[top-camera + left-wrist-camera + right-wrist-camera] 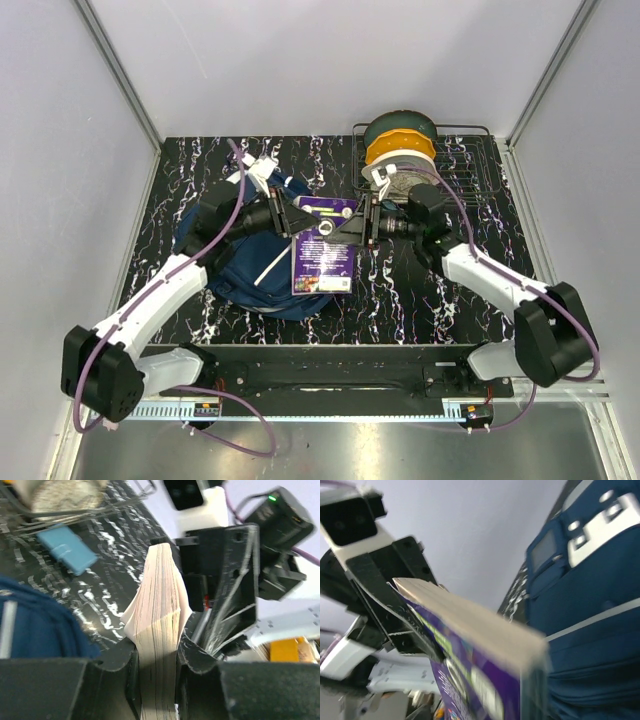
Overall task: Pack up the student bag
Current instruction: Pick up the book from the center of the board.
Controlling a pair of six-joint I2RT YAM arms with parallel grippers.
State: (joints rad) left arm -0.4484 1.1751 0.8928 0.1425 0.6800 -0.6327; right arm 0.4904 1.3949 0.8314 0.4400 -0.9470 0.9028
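A thick book with a purple cover [322,255] hangs above the table between both arms, over the right edge of the navy student bag [235,270]. My left gripper [290,218] is shut on it. In the left wrist view the two pads [157,675] press against the page block [159,610]. My right gripper [362,225] faces it from the other side, and its black fingers [220,580] stand spread wider than the book's end. In the right wrist view the blurred book [485,635] fills the foreground. Behind it lies the bag [590,630], showing its white stripe and patches.
A wire rack [470,160] at the back right holds an orange and a green plate [400,145] and a grey round object [400,185]. A small light-blue block [67,549] lies on the black marbled table near the rack. White walls close in on three sides.
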